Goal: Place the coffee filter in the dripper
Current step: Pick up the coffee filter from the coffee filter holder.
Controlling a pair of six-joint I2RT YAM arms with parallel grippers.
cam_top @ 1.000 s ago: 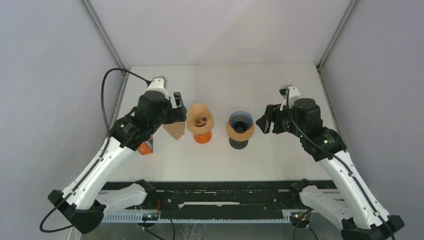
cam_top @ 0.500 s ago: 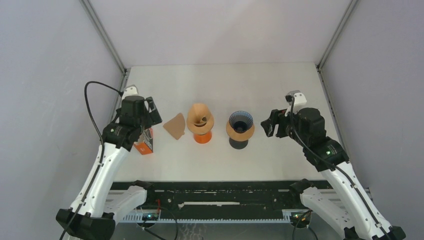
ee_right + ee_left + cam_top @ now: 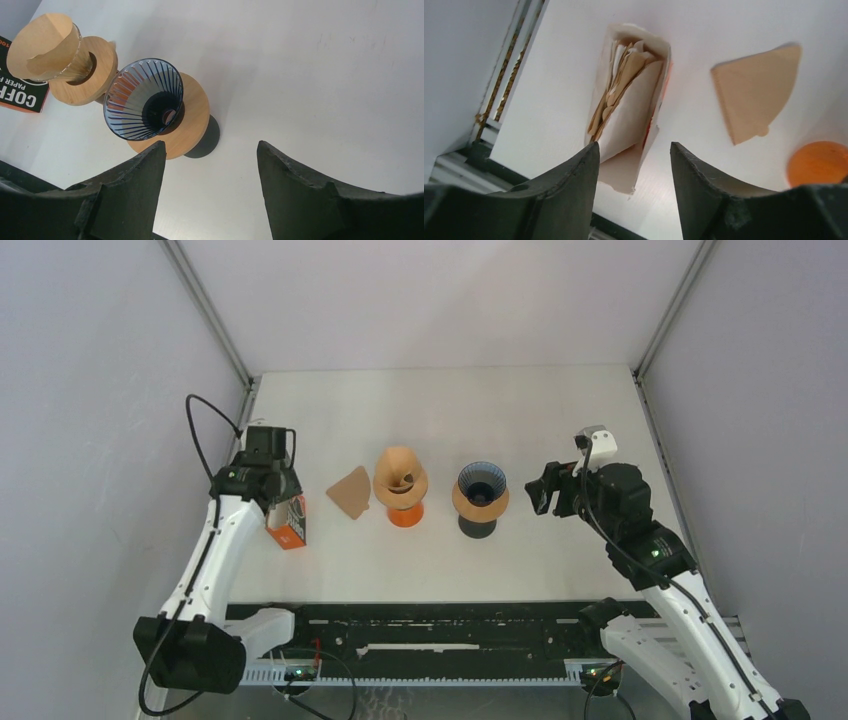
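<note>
A clear dripper on an orange base holds a brown paper filter. A blue ribbed dripper on a wooden collar and black base stands empty to its right; it also shows in the right wrist view. A loose folded filter lies flat left of the orange dripper and shows in the left wrist view. My left gripper is open and empty above the open filter box. My right gripper is open and empty, to the right of the blue dripper.
The orange and white filter box lies near the table's left edge, with several filters inside. A metal rail runs along that left edge. A black rail crosses the near edge by the arm bases.
My left gripper has pulled back left from the orange dripper and now hangs over the filter box. My right gripper has drawn a little to the right, away from the blue dripper.
</note>
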